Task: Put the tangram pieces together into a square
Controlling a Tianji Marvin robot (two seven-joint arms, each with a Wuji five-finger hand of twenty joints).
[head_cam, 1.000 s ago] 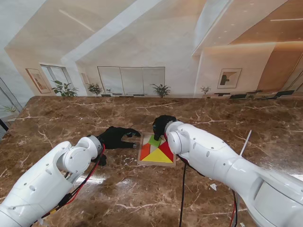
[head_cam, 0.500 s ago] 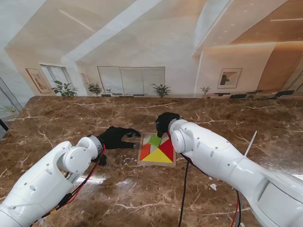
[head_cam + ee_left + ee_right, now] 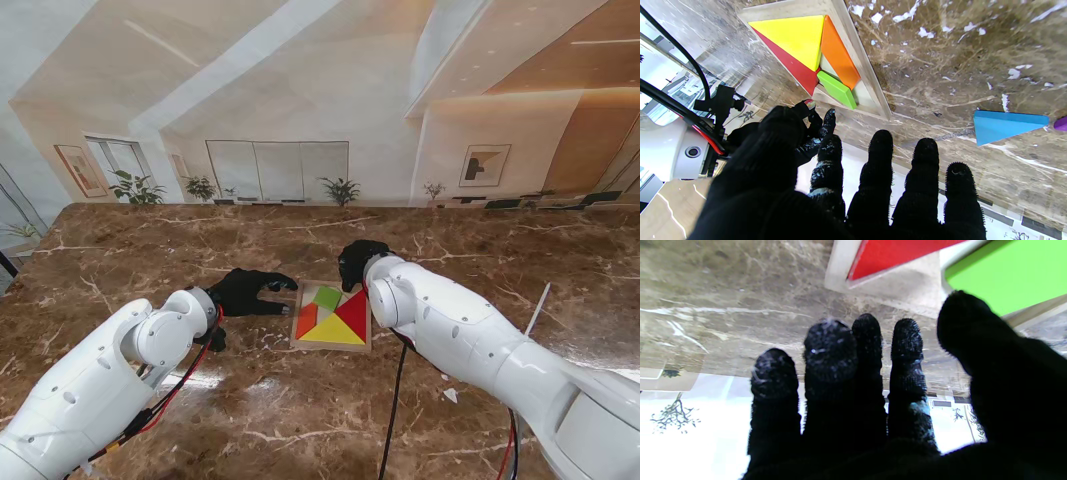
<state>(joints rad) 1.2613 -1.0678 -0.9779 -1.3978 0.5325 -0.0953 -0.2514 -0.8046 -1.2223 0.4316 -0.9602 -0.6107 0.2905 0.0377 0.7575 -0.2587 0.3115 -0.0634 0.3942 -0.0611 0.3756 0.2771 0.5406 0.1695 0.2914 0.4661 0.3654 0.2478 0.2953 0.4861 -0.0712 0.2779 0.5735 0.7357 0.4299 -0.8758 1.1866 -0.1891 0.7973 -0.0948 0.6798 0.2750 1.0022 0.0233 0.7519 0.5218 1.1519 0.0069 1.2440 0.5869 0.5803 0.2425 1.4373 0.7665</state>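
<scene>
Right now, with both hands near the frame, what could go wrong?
1. The green piece sits askew with bare floor around it; a nudge from the right hand may wedge it.
2. The wooden frame lies loose on smooth marble and could slide.
3. The blue triangle is still outside, beyond the left hand.

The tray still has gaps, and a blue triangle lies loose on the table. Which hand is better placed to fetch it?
Probably left: the left hand is open and its wrist view shows the blue triangle just past its fingertips.
</scene>
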